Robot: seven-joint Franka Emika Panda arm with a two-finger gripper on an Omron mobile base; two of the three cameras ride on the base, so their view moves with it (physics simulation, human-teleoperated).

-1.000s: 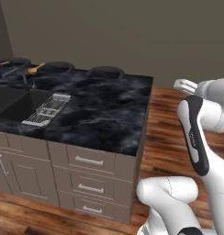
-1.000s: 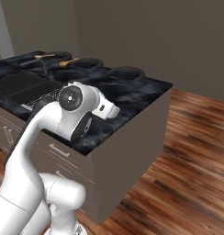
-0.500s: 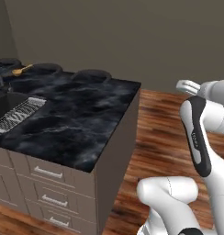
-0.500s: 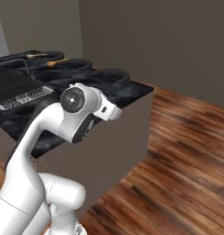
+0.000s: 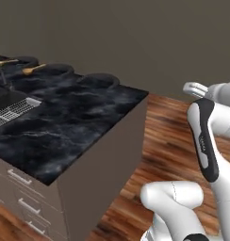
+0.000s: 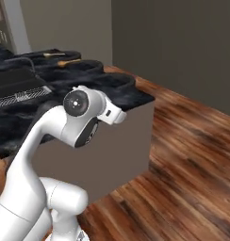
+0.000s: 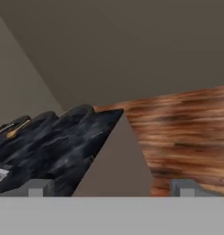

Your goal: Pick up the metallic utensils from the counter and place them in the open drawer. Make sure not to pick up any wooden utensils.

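Hovering spread and empty, end effector (image 7: 109, 187) well apart from wooden spoon (image 5: 33, 69) on counter (image 5: 74, 122).

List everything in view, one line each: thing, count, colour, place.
counter: one, black marble-look with white veining, left of the arm.
wooden spoons: two, orange-tan, at the counter's far end.
sink: one, dark, set into the counter at the left edge.
rack: one, pale wire, at the sink's near side.
drawers: several, taupe with silver bar handles, shut, below the counter.
floor: brown wood planks, right of the counter.
wall: grey-brown, behind.
gripper: one, light grey tips, open, holding nothing.
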